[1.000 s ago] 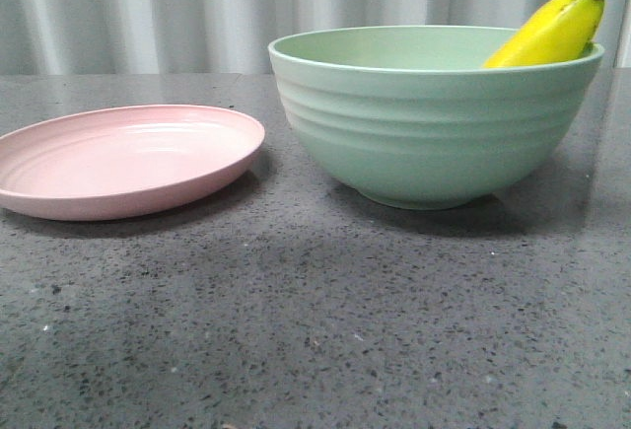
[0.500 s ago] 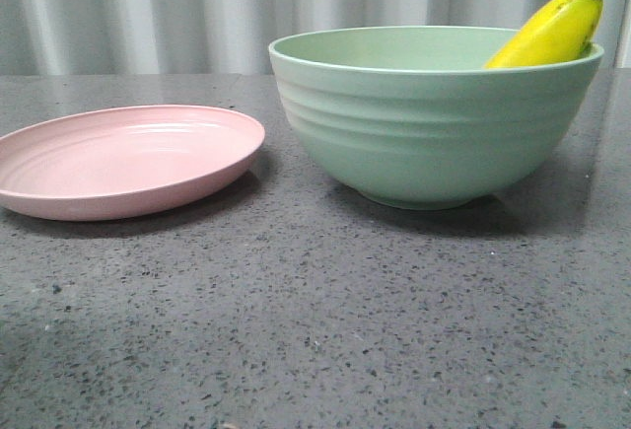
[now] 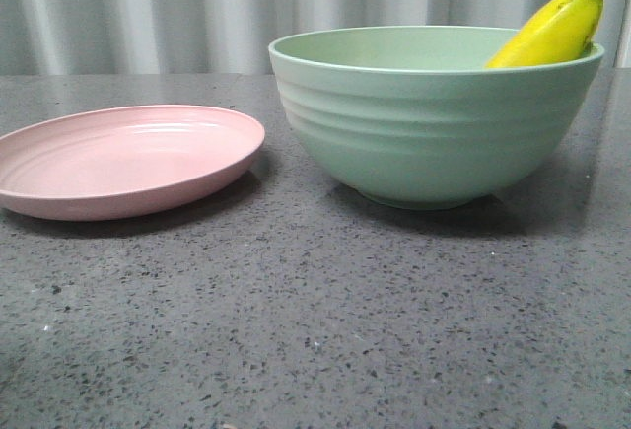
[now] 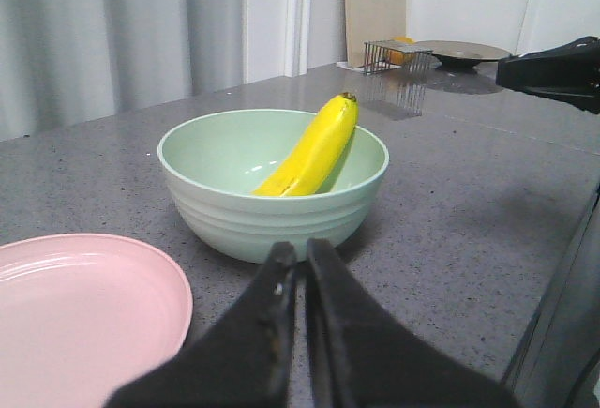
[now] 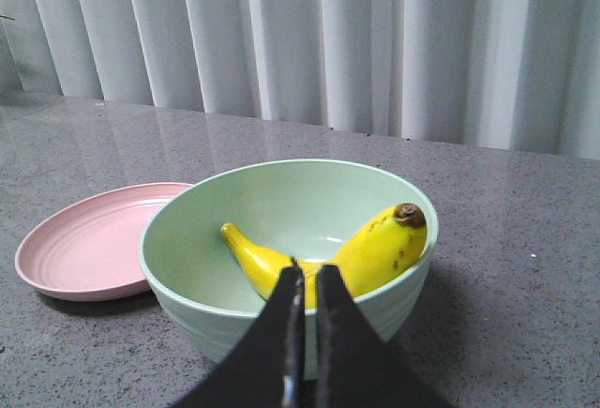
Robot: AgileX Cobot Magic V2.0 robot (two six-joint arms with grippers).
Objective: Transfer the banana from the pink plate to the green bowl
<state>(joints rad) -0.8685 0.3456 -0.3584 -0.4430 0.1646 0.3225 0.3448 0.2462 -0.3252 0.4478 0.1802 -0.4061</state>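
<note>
The yellow banana (image 3: 554,30) lies inside the green bowl (image 3: 434,123), its stem end leaning on the right rim. It shows in the left wrist view (image 4: 314,150) and the right wrist view (image 5: 375,249) too. The pink plate (image 3: 123,158) sits bare to the left of the bowl, apart from it. My left gripper (image 4: 302,256) is shut and empty, held back from the bowl (image 4: 272,183) and beside the plate (image 4: 80,314). My right gripper (image 5: 309,275) is shut and empty, held back from the bowl, off to its right. No gripper shows in the front view.
The speckled grey counter (image 3: 325,321) carries both dishes. Pale curtains hang behind. In the left wrist view a wire rack (image 4: 389,54) and a dark dish (image 4: 464,52) stand at the far end, and my right arm (image 4: 553,70) reaches in from the side.
A shadow on the counter in front of the dishes has faded. The banana, bowl and plate have not moved.
</note>
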